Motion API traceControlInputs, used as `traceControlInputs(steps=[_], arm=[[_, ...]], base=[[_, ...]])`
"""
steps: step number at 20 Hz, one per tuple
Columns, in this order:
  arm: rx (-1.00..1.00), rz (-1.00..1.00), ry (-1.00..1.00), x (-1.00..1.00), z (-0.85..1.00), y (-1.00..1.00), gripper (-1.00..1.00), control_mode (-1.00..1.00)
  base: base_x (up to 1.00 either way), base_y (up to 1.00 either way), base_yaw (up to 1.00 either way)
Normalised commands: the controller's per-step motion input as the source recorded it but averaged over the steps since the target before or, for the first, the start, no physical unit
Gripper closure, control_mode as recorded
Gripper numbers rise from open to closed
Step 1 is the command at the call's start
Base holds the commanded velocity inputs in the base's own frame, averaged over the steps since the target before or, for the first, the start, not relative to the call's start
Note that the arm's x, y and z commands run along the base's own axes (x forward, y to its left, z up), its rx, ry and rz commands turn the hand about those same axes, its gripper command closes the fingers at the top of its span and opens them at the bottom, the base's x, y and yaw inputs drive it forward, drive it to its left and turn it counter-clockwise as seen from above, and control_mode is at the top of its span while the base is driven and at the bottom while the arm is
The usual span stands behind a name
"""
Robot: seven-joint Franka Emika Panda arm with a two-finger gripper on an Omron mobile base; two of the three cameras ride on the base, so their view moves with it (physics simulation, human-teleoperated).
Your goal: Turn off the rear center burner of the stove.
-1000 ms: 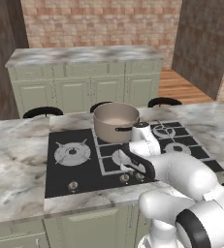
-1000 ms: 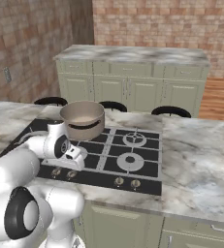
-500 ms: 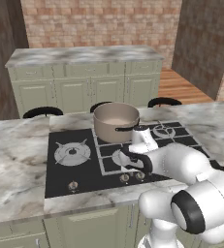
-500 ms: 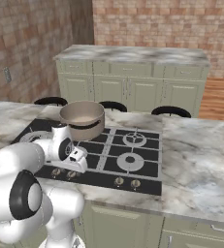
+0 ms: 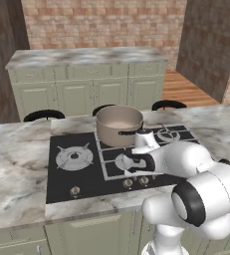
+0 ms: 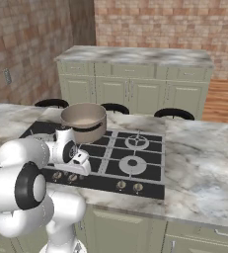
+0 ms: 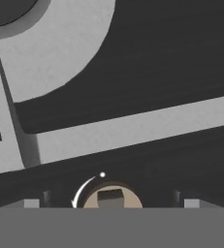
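One second has barely moved our end effector (image 5: 128, 168) at the knob (image 7: 111, 198) row at the front of the stove (image 5: 66, 184); we judge the turn is imminent. Whether its fingers are apart, we cannot tell. A pot (image 5: 119, 124) sits behind, on the marble worktop (image 5: 17, 169) island, facing brick walls.

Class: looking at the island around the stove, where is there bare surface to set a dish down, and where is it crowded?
Bare marble counter lies right of the stove, and more lies left of it. The crowded part is the cooktop's middle, where the pot sits at the rear and the gripper hangs near the front knobs.
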Motion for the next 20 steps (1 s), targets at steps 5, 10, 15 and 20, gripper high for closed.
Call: traceControlInputs(steps=[5, 10, 15, 20], arm=[[0.00, -0.03, 0.00, -0.02, 0.00, 0.00, -1.00, -1.00], [0.00, -0.07, 0.00, -0.16, 0.00, 0.00, -1.00, -1.00], [0.00, -0.09, 0.00, -0.14, 0.00, 0.00, -1.00, -1.00], [0.00, -0.05, 0.00, 0.00, 0.00, 0.00, -1.00, -1.00]], base=[[0.00, 0.00, 0.00], [0.00, 0.00, 0.00], [0.00, 0.00, 0.00], [0.00, 0.00, 0.00]])
